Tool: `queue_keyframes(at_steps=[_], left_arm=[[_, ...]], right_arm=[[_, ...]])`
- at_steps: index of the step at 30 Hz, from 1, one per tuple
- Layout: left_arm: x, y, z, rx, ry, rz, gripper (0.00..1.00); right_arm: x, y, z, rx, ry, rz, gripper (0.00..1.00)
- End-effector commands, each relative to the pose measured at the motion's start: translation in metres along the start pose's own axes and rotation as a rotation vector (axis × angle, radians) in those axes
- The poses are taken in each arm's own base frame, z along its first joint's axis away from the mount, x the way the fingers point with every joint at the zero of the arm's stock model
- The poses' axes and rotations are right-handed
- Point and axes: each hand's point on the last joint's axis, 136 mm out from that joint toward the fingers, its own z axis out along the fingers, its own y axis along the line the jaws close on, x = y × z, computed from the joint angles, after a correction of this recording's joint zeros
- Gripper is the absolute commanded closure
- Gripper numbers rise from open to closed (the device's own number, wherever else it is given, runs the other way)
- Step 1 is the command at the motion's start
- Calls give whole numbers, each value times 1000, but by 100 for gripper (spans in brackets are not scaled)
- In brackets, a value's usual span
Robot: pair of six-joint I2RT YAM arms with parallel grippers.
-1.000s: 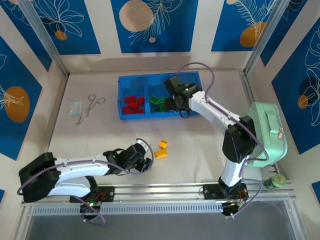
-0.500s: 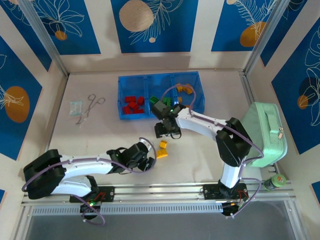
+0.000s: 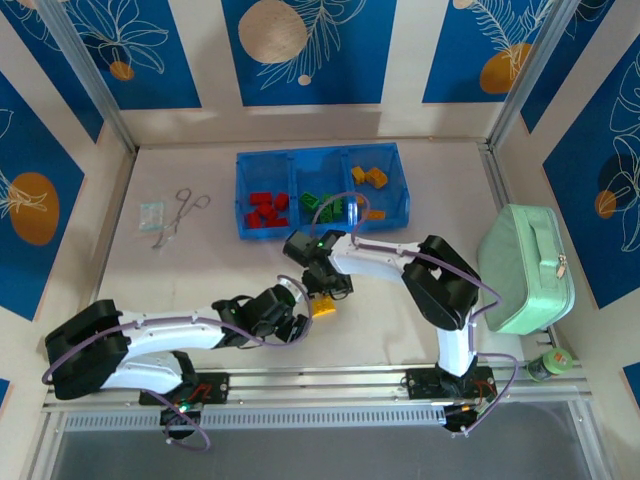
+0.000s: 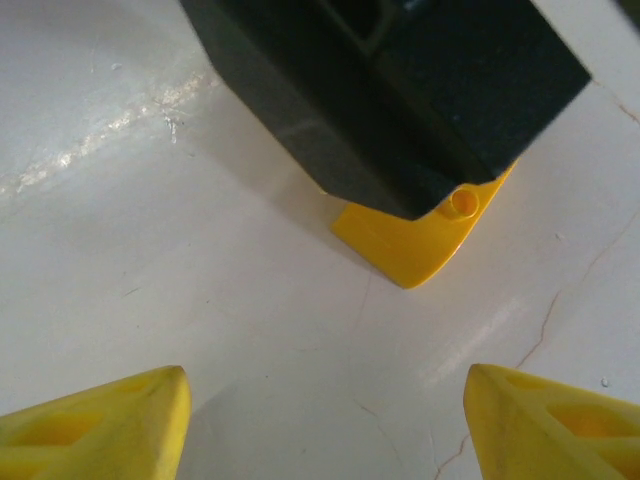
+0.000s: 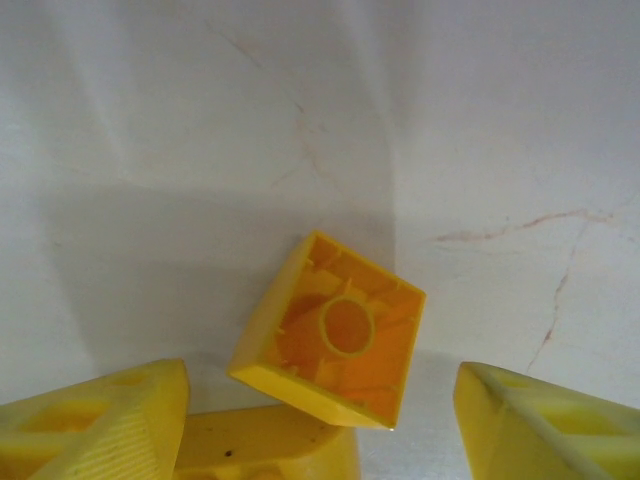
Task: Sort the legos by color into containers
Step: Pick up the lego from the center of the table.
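At the near middle of the table point(image 3: 200, 270), seen from above, the right pincer point(image 3: 324, 288) hangs directly over a yellow piece point(image 3: 322, 307) that peeks out from under it. The left pincer point(image 3: 293, 325) sits low just beside that piece, on its left. Farther back lies the blue tray point(image 3: 300, 153), with red bricks point(image 3: 267, 210) in its left compartment, green bricks point(image 3: 325, 207) in the middle one and orange-yellow bricks point(image 3: 369, 178) in the right one. A mint-green case point(image 3: 525, 265) rests at the table's right edge, and scissors point(image 3: 180, 213) lie well apart on the left.

In the left wrist view, the left pincer's yellow fingers point(image 4: 100, 425) stand wide apart with only bare table between them. Ahead of them the yellow piece point(image 4: 415, 240) lies flat, with a rounded edge and one stud showing. It is partly covered by the black body of the other arm point(image 4: 400, 90) and is clear of both fingertips.

In the right wrist view, the right pincer's fingers point(image 5: 95, 425) are also spread wide and grip nothing. A square yellow brick point(image 5: 335, 335) lies between them with its hollow underside and inner ring facing the camera. It is turned cornerwise and lies nearer the finger on the picture's left, though apart from it. Below it, at the picture's edge, a second yellow piece point(image 5: 270, 445) lies just beside that same finger.
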Motion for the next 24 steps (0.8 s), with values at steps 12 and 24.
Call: queue_keyframes(at_steps=[12,24], left_arm=[[0,-6,-6,29,-20,1,28],[0,-6,-4,30,-21,4,28]], right_arm=[[-7,-3,13,-16,15,56,62],[-26,-28,-30,1,-79,64,68]])
